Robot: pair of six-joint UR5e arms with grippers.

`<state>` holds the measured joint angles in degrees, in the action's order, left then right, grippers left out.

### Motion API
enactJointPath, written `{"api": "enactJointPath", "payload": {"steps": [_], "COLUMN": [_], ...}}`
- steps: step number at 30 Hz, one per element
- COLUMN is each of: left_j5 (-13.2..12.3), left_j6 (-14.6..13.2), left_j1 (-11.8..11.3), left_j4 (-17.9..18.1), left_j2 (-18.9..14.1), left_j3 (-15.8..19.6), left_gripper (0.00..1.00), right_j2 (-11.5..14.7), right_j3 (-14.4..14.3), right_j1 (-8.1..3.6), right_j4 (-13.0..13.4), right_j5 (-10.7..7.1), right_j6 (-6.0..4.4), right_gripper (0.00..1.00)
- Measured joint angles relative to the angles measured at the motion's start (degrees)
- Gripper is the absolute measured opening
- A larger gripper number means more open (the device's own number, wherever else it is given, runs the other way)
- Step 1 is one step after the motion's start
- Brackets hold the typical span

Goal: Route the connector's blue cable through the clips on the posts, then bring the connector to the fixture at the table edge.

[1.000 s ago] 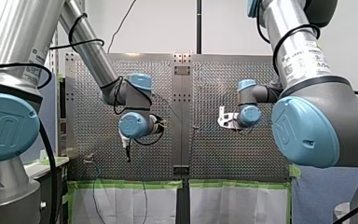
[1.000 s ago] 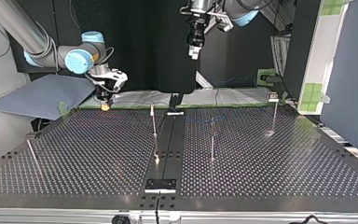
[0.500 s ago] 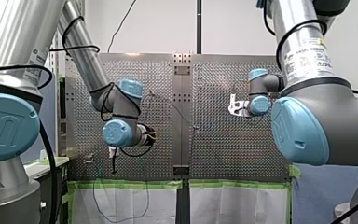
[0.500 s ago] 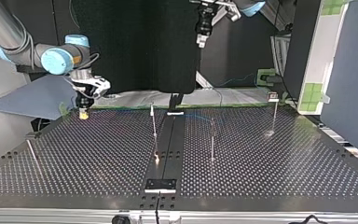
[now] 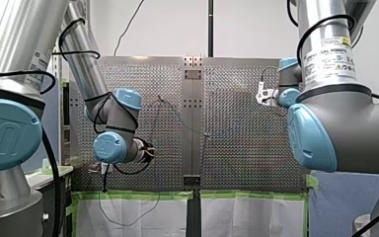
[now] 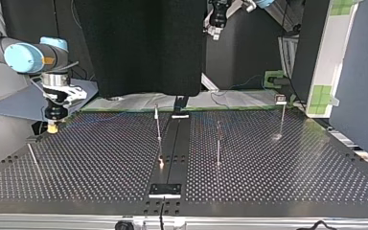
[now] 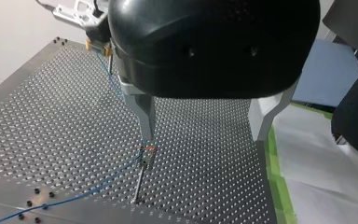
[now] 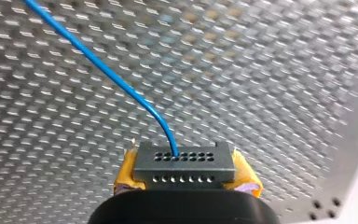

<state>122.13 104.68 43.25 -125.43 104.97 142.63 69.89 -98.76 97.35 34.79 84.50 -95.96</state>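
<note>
**wirenut:** Going across the top view from its left: the robot's right gripper now hangs low over that side of the table, not far from the thin leaning post. A second ago it was already over the back left of the table, so it has slid only a little further leftward.

**peg_pete:** Has it got the connector?

**wirenut:** Yep. In the right wrist view its yellow pads are clamped on both sides of the connector. The blue cable leaves the top row of holes and trails off over the table.

**peg_pete:** And further right?

**wirenut:** There's a dark plate at the near edge, which may be the fixture. Nothing is on it, so the delivery isn't done. The left gripper has climbed and drifted right, and it's nearly out of the top edge now. Its own wrist view shows the fingers spread wide with nothing between them. One metal finger sits just in front of a post that carries a clip, and the cable runs from the right gripper to that clip and on past it.

**peg_pete:** Seated in the clip?

**wirenut:** Can't tell — it's too small to see. My read is that the left arm has let go and backed off, and the right one is drawing the line taut from that post. So the routing looks partly done, and the connector is well away from the near edge.
</note>
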Motion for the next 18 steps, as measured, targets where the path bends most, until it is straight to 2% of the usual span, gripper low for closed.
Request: {"api": "enactJointPath", "payload": {"steps": [4, 8, 12, 14, 18], "left_j5": [1.5, 2.7, 3.2, 3.3, 3.3], "left_j6": [0.1, 0.2, 0.2, 0.2, 0.1], "left_j1": [0.0, -0.2, -0.2, -0.2, -0.3], "left_j4": [1.3, 2.8, 3.9, 3.8, 2.8], "left_j2": [0.0, 0.0, 0.0, 0.0, 0.0], "left_j3": [-0.1, -0.5, -1.1, -1.5, -2.3], "left_gripper": [0.98, 0.98, 0.98, 0.98, 0.98], "right_j2": [1.2, 1.4, 1.3, 1.3, 1.3], "right_j3": [0.0, 0.1, 0.0, 0.0, 0.2], "right_j1": [-1.77, -3.74, -5.49, -6.54, -8.43], "right_j4": [1.6, 1.2, -0.3, -1.3, -3.2], "right_j5": [-1.46, -2.07, -2.53, -3.07, -4.3], "right_j6": [-1.39, -1.68, -0.77, -0.04, 0.71], "right_gripper": [0.0, 0.0, 0.0, 0.0, 0.0]}}
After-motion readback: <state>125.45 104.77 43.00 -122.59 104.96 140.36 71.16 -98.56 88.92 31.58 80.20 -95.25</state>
